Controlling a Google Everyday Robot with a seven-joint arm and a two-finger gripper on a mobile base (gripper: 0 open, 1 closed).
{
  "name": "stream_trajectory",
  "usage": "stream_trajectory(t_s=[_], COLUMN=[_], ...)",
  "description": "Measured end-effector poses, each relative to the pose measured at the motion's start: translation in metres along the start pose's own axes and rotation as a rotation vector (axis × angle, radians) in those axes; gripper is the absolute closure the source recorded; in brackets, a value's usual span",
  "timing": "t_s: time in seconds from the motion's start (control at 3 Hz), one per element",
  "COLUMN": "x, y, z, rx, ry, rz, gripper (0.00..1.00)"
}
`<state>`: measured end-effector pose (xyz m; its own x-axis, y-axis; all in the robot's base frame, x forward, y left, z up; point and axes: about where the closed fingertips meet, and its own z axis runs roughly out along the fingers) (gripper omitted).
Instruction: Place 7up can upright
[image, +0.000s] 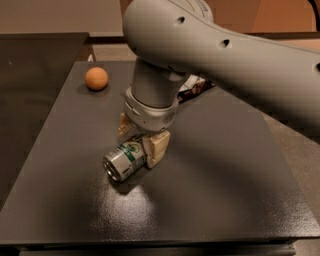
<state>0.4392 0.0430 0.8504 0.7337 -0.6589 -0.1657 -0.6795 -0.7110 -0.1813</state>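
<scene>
The 7up can (124, 159) lies on its side on the dark table (225, 190), its silver end facing the front left. My gripper (141, 141) hangs straight down over the can's rear end. One tan finger (156, 148) is at the can's right side and the other (125, 129) is behind it on the left. The fingers straddle the can's rear part, and I cannot tell whether they press on it.
A small orange ball (96, 78) sits at the table's back left. A brown-and-white snack bag (196, 87) lies behind my arm, mostly hidden. A second dark surface (30, 75) adjoins on the left. The floor drops off at the right edge.
</scene>
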Motion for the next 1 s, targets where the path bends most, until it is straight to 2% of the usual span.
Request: stream_trajectory(t_s=[0.33, 0.67, 1.0], x=[0.001, -0.001, -0.008], y=[-0.001, -0.010, -0.019], z=[-0.001, -0.014, -0.033], rx=[-0.002, 0.047, 0.154], ry=[0.019, 0.069, 0.123], rz=[-0.007, -0.056, -0.141], gripper=[0.62, 0.86, 1.00])
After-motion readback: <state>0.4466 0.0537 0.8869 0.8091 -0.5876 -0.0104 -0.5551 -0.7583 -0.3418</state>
